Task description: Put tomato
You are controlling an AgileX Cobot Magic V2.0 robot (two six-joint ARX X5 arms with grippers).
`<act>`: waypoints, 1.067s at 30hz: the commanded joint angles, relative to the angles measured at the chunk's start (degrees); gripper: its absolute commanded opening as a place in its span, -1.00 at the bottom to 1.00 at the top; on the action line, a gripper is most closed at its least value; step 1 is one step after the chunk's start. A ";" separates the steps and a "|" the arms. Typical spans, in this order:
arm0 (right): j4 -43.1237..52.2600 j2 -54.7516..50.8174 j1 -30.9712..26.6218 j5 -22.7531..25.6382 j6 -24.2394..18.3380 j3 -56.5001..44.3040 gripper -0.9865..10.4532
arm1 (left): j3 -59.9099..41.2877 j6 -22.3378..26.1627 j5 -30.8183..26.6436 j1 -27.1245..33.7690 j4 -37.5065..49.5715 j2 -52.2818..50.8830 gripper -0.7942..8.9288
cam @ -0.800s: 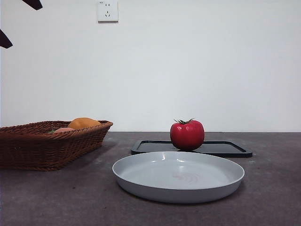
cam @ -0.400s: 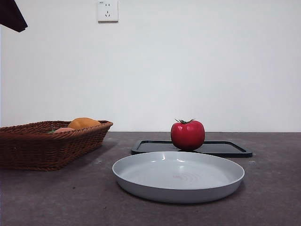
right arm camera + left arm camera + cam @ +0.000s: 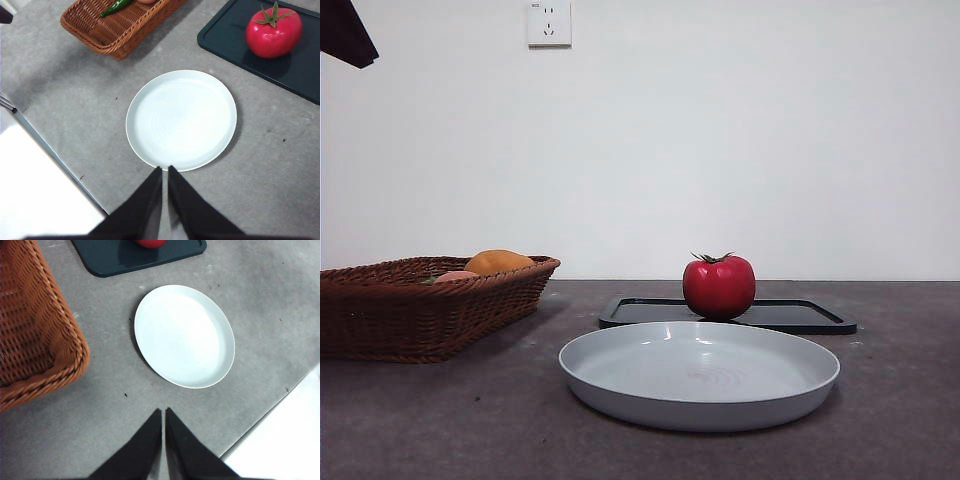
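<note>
Bright red and shiny, the tomato (image 3: 718, 287) sits on the black tray (image 3: 800, 316) behind the empty grey plate (image 3: 699, 375), and neither arm has touched it. The left gripper (image 3: 163, 412) hangs high above the table near the plate and basket, jaws pressed together; the right gripper (image 3: 165, 170) hovers high off to the right of the plate, jaws also together, holding nothing. My guess is the plate is where the tomato goes, though the task doesn't really say. The right arm looks better placed, so I'd spread its jaws wide first, come down from above around the widest part, and squeeze gently since that glossy round skin will probably slip or roll. Count-wise: one tomato, one plate, one tray, one wicker basket (image 3: 410, 305) holding one orange fruit (image 3: 498, 262), one small peach-coloured one (image 3: 454, 276) and one green pepper (image 3: 114, 6).
</note>
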 commanded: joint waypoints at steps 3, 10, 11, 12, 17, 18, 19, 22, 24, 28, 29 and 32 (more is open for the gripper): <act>0.57 0.26 0.28 -0.04 0.17 0.48 -0.81 | 0.83 0.28 0.46 -0.20 0.24 0.35 -0.82; 0.57 0.26 0.28 -0.04 0.17 0.48 -0.81 | -0.24 7.52 -2.80 3.78 7.37 -3.63 -0.82; 0.57 0.26 0.28 -0.04 0.17 0.48 -0.81 | -1.31 7.52 -3.76 5.35 11.67 -5.22 -0.82; 0.55 0.26 0.28 -0.04 0.17 0.48 -0.81 | -3.15 7.50 -4.02 7.34 17.57 -7.41 -0.82; 0.55 0.26 0.28 -0.04 0.17 0.48 -0.81 | -17.25 7.41 -8.72 16.52 45.88 -20.13 -0.82; 0.57 0.26 0.28 -0.07 0.17 0.48 -0.81 | -21.75 7.43 -12.74 18.25 51.17 -23.80 -0.82; 0.55 0.26 0.28 -0.04 0.17 0.48 -0.81 | -25.40 7.41 -16.02 19.43 54.18 -26.86 -0.82; 0.57 0.26 0.28 -0.04 0.17 0.48 -0.81 | -32.92 7.39 -22.99 21.51 57.42 -33.20 -0.82; 0.55 0.26 0.28 -0.04 0.17 0.48 -0.81 | -37.51 7.39 -26.71 22.45 57.64 -37.07 -0.82; 0.57 0.26 0.28 -0.04 0.17 0.48 -0.81 | -45.03 7.19 -28.44 23.12 57.13 -42.91 -0.82; 0.57 0.26 0.28 -0.04 0.17 0.48 -0.81 | -46.53 7.10 -28.44 23.10 56.57 -44.06 -0.82; 0.57 0.26 0.28 -0.04 0.17 0.48 -0.81 | -49.90 5.46 -28.41 23.10 54.99 -46.58 -0.82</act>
